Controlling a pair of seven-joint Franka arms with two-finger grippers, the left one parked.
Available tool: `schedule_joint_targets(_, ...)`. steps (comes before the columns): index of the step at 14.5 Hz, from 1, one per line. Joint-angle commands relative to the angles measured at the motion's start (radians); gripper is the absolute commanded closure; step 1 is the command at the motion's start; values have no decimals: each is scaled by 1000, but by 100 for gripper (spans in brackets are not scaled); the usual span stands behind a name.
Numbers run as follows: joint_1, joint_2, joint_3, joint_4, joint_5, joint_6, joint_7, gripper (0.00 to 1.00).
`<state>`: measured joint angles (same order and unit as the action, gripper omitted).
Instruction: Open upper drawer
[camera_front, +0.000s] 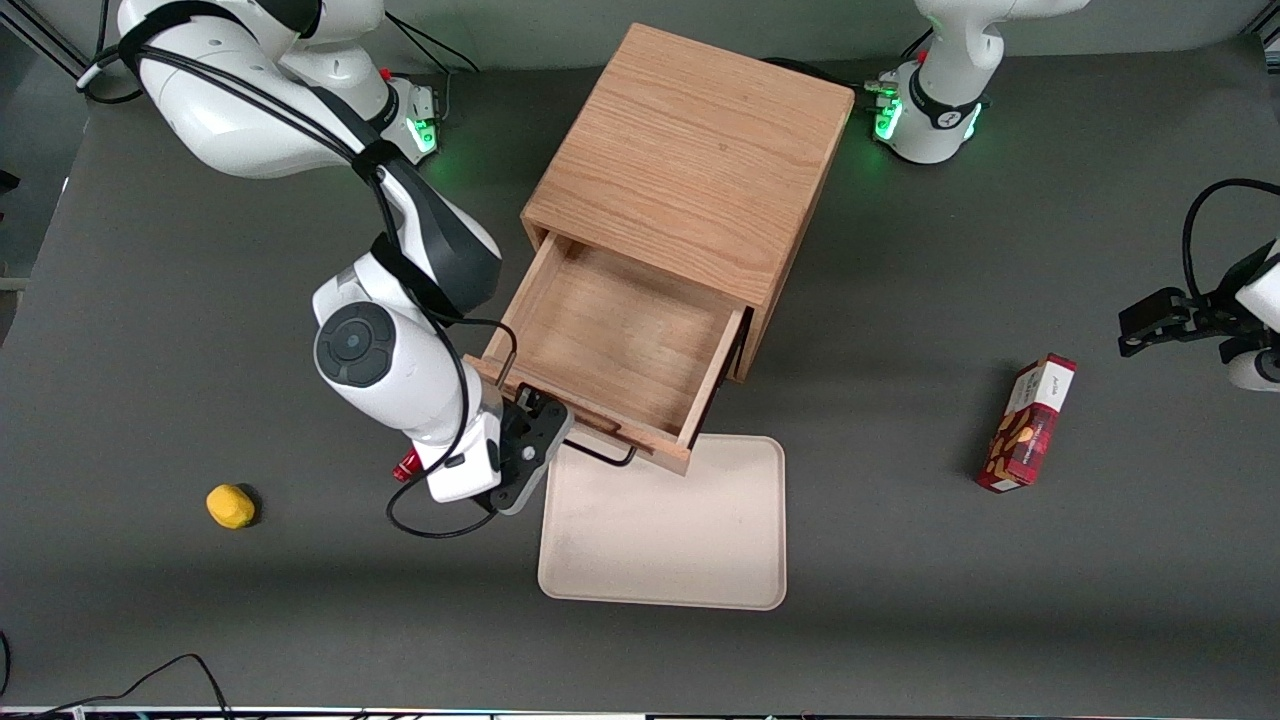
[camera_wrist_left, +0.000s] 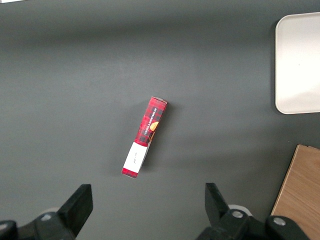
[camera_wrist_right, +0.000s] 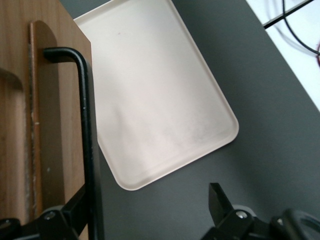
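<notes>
Nearest to the front camera lies a flat cream plastic tray (camera_front: 662, 540) on the dark grey worktop (camera_front: 900, 620). Just above its edge hangs the pulled-out front of the upper drawer (camera_front: 620, 345), the top drawer of a small light oak cabinet (camera_front: 690, 160). It stands well out, and its plain wooden inside shows bare.

The right arm's black two-finger gripper (camera_front: 530, 440) sits at the end of the thin black metal bar handle (camera_wrist_right: 87, 135) that is toward the working arm. Its fingers are apart, one on each side of the bar, not squeezing it.

I think the pulling is about done. The next move would be to back the gripper off the bar without bumping the drawer or the tray.

A small yellow lump (camera_front: 230, 506) lies toward the working arm's end of the worktop. A red cookie box (camera_front: 1028, 424) lies toward the parked arm's end.

The bottom drawer is hidden under the open one. The white arm covers one corner of the drawer front, so I cannot see that end of the handle from the front.
</notes>
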<state>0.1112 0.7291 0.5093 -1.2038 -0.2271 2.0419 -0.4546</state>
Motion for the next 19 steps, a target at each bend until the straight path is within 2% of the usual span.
schedule_joint_targets(1, -4, 24, 3, 49, -20, -2, -16, 0)
schedule_joint_targets(5, -10, 23, 9, 52, -2, -9, -6, 0)
schedule_joint_targets(9, -28, 1, 15, 104, 81, -87, -7, 0)
schedule_joint_targets(11, -48, -45, 9, 124, 167, -150, 13, 0)
schedule_joint_targets(13, -77, -144, -9, 110, 224, -227, 127, 0)
schedule_joint_targets(14, -85, -196, -50, 101, 230, -276, 189, 0)
schedule_joint_targets(16, -71, -351, -188, 41, 213, -400, 249, 0)
schedule_joint_targets(18, -70, -515, -311, -124, 210, -395, 247, 0)
schedule_joint_targets(19, -67, -598, -357, -208, 174, -369, 252, 0)
